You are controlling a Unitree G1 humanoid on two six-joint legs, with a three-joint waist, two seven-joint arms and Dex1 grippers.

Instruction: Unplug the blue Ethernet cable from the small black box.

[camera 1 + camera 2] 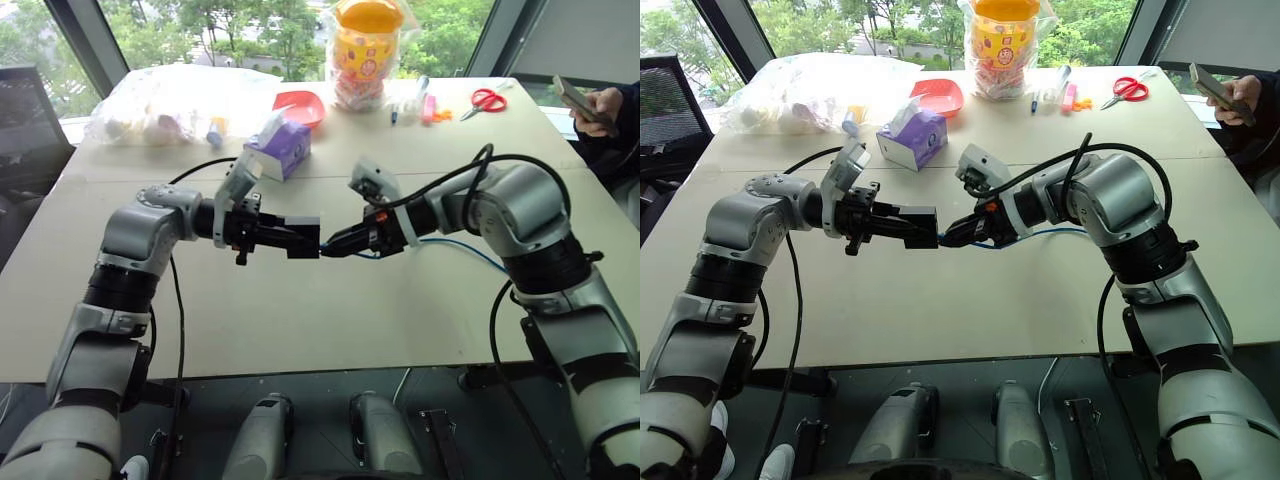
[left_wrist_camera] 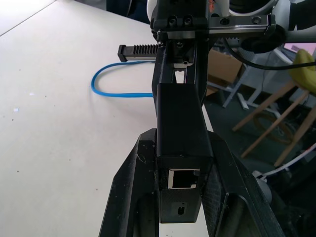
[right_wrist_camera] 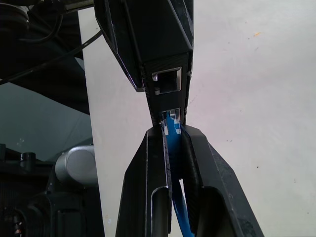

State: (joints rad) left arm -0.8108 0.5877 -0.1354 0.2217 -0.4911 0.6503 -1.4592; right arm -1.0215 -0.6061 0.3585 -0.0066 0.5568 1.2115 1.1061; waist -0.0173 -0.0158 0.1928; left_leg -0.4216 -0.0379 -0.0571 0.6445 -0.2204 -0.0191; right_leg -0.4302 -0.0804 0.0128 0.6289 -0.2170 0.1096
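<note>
My left gripper (image 1: 292,238) is shut on the small black box (image 1: 304,239) and holds it level above the table's middle. In the left wrist view the box (image 2: 180,128) sits between both fingers, one empty port facing the camera. My right gripper (image 1: 332,246) meets the box end-on from the right. It is shut on the blue Ethernet cable (image 3: 173,143) just behind the clear plug (image 3: 171,126), whose tip is at the box's end (image 3: 165,74). The cable (image 1: 470,250) trails off to the right across the table.
A purple tissue box (image 1: 283,145) stands just behind the grippers. Further back are a red bowl (image 1: 300,105), a clear plastic bag (image 1: 170,100), a bagged yellow jar (image 1: 365,50), markers (image 1: 428,106) and red scissors (image 1: 488,99). A person's hand with a phone (image 1: 590,105) is at the far right.
</note>
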